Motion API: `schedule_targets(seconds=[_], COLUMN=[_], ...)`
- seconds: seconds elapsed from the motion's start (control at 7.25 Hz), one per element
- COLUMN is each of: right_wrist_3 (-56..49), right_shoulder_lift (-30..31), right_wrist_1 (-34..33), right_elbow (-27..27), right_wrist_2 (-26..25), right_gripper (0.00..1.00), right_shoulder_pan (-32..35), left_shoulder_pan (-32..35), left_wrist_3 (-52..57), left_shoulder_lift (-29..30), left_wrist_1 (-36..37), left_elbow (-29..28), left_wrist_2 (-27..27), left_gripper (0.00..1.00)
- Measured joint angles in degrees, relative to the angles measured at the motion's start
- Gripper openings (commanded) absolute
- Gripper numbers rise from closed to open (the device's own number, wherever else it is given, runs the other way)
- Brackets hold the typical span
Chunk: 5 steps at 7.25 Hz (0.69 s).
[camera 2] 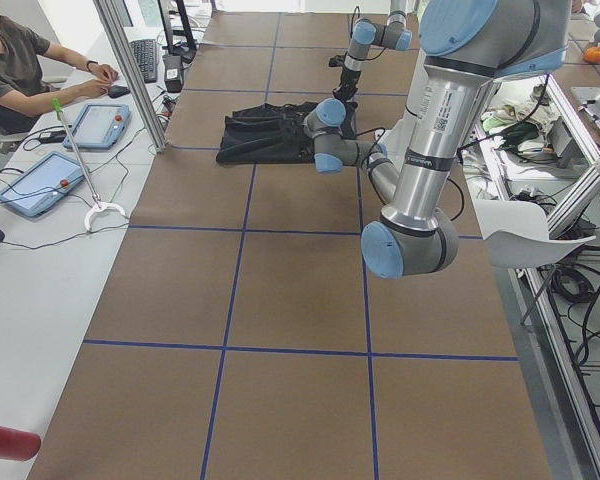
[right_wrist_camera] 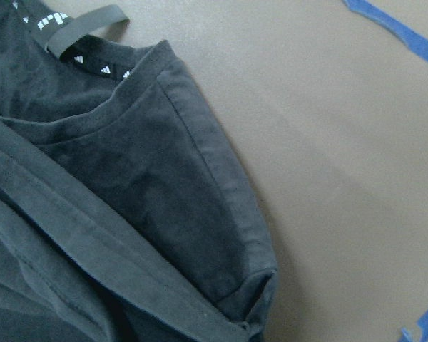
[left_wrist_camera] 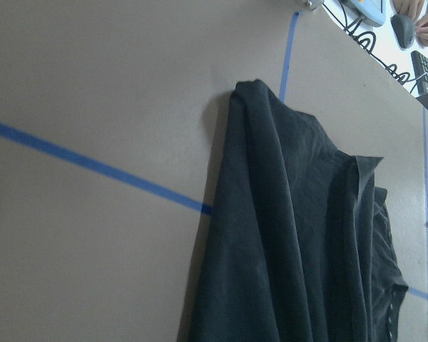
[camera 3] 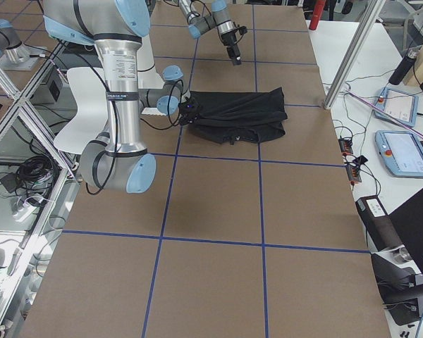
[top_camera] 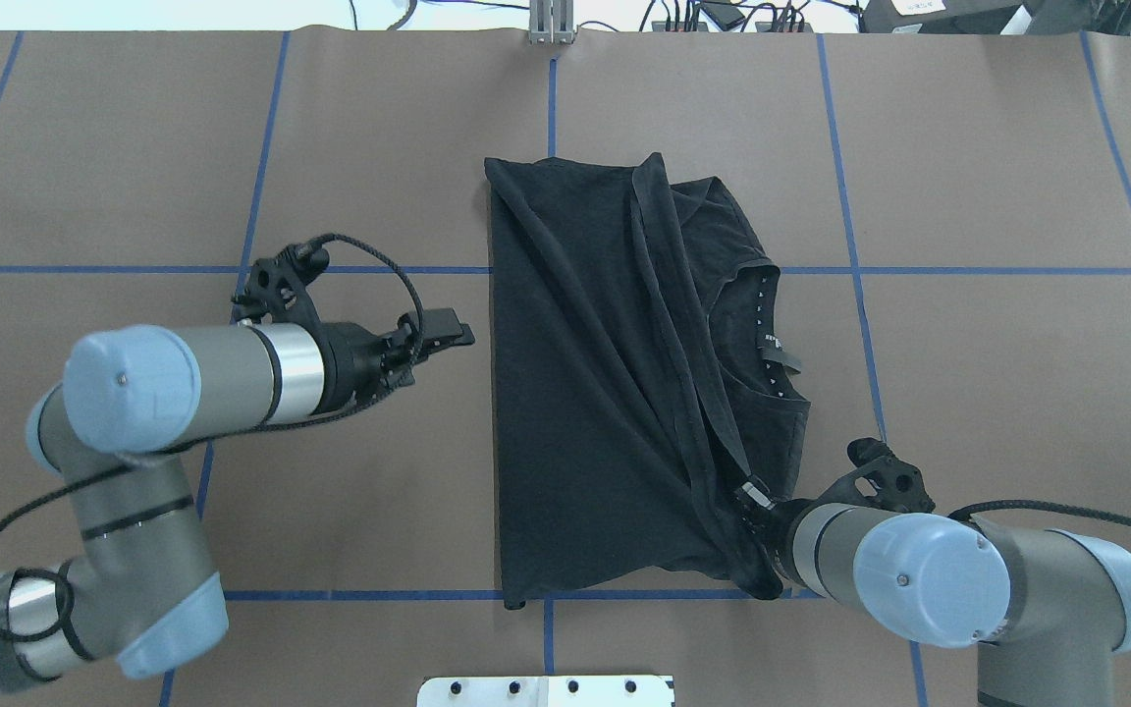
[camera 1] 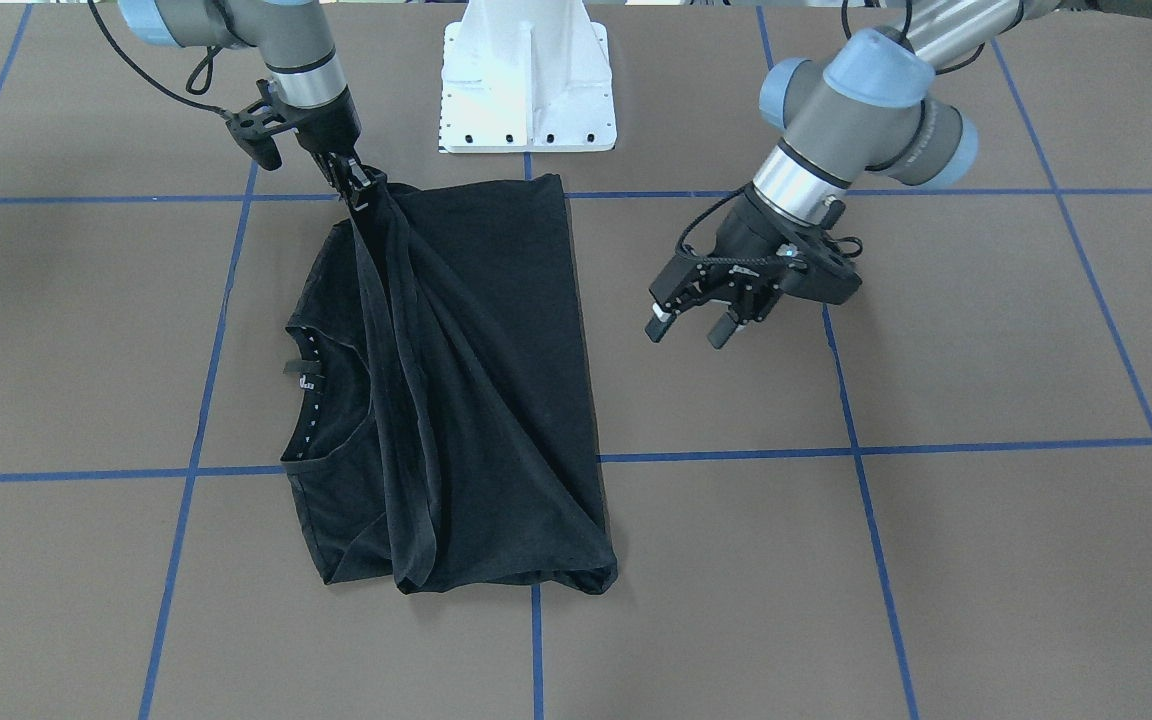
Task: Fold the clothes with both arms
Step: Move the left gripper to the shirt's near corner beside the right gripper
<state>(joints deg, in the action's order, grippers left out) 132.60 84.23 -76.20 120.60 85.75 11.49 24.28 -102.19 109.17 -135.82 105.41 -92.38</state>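
R pincer (camera 1: 364,186) pinching T-shirt (camera 1: 506,350) fold, taut; L pincer (camera 1: 688,333) spread, empty, well apart. Risk: one-sided pull could drag cloth over worktop (camera 1: 936,560), fold skews/bunches.

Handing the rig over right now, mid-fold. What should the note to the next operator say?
Left gripper: open, hovering over the table beside the T-shirt, touching nothing.
Right gripper: shut on a raised fold of the T-shirt at its robot-side edge.
Done: one side looks folded across the middle; collar uncovered.
To do: lay down the held fold, then probably fold crosswise.
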Motion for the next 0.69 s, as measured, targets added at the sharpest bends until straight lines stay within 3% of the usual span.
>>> schedule_targets(seconds=[0.41,0.69], right_wrist_3=[-0.1,-0.1], right_shoulder_lift=[0.0,-0.1], right_wrist_1=[0.0,0.0], right_elbow=[0.1,0.1], right_wrist_2=[0.0,0.0], right_gripper=[0.0,0.0], right_shoulder_pan=[-0.1,-0.1], left_shoulder_pan=[-12.9,-16.4], left_wrist_3=[-7.0,-8.3], left_shoulder_lift=[-1.4,-0.5], left_wrist_1=[4.7,5.4], left_elbow=[1.5,0.5], left_wrist_2=[5.0,5.3], left_gripper=[0.78,0.75])
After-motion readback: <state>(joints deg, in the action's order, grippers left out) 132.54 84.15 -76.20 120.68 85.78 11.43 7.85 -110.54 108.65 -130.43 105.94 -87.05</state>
